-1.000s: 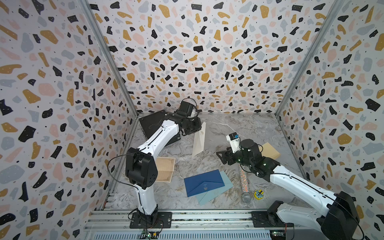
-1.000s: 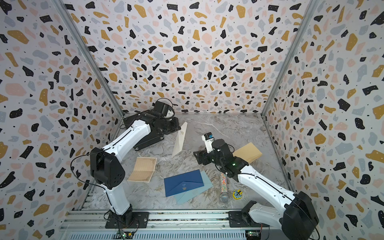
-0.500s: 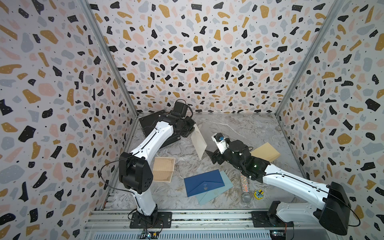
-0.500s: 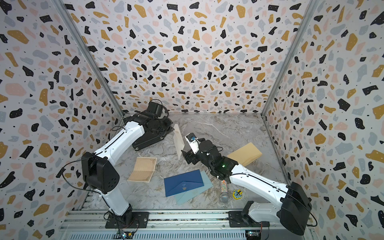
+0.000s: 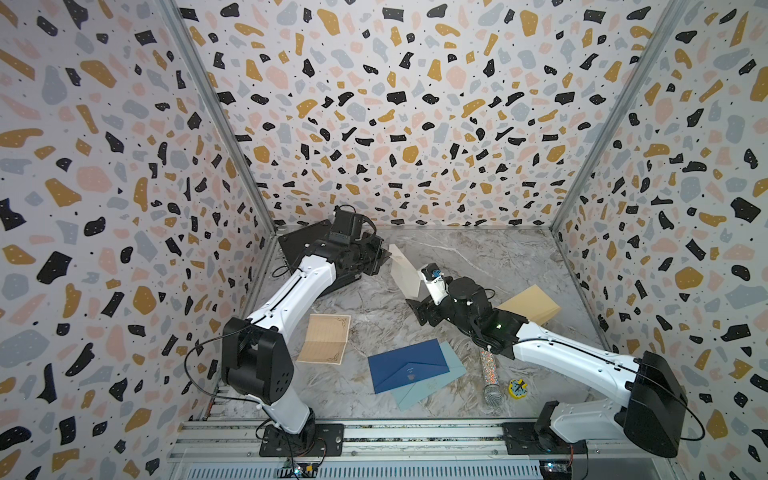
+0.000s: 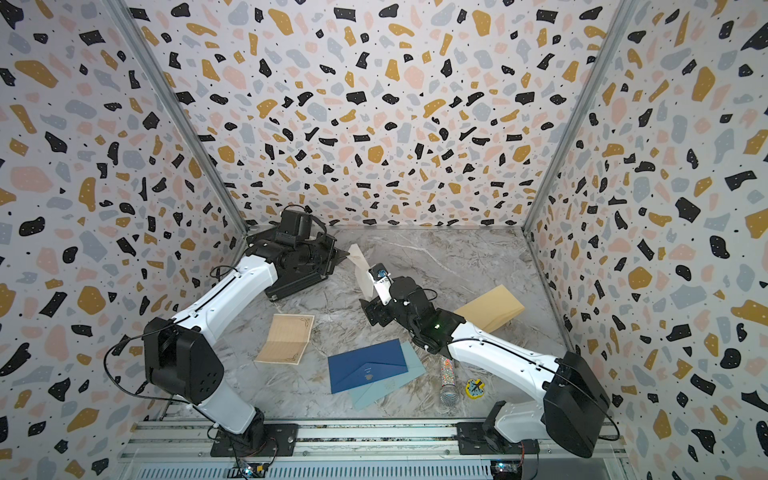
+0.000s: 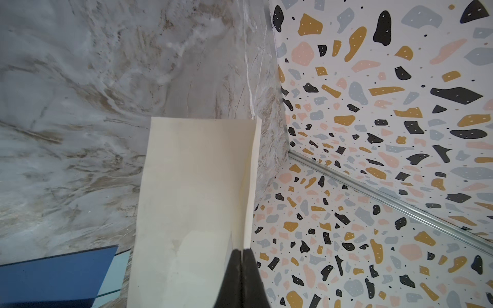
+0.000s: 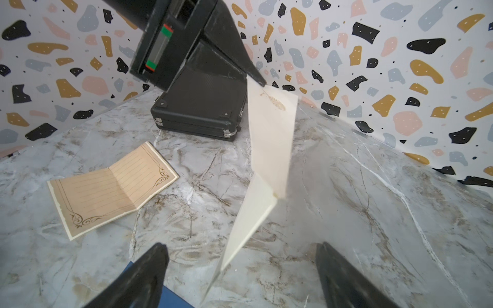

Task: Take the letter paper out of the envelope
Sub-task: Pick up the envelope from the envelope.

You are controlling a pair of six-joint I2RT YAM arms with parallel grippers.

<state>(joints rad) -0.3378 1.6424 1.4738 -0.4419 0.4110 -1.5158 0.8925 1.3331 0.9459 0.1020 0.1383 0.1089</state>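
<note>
**Left gripper** [image 7: 242,252]: jaws clamped on an upper corner of the cream envelope [image 8: 270,138], which hangs clear of the bench [image 8: 346,200]. **Right gripper** [image 8: 241,246]: jaws wide apart, close to the envelope's hanging lower end. A lined tan letter sheet [image 8: 106,192] lies unfolded on the bench near the black case [image 8: 200,106].

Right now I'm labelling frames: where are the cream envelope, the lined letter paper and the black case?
cream envelope [image 8: 270,138], right wrist view, middle of its upper panel.
lined letter paper [image 8: 117,186], right wrist view, near its centre fold.
black case [image 8: 202,101], right wrist view, its lid.
</note>
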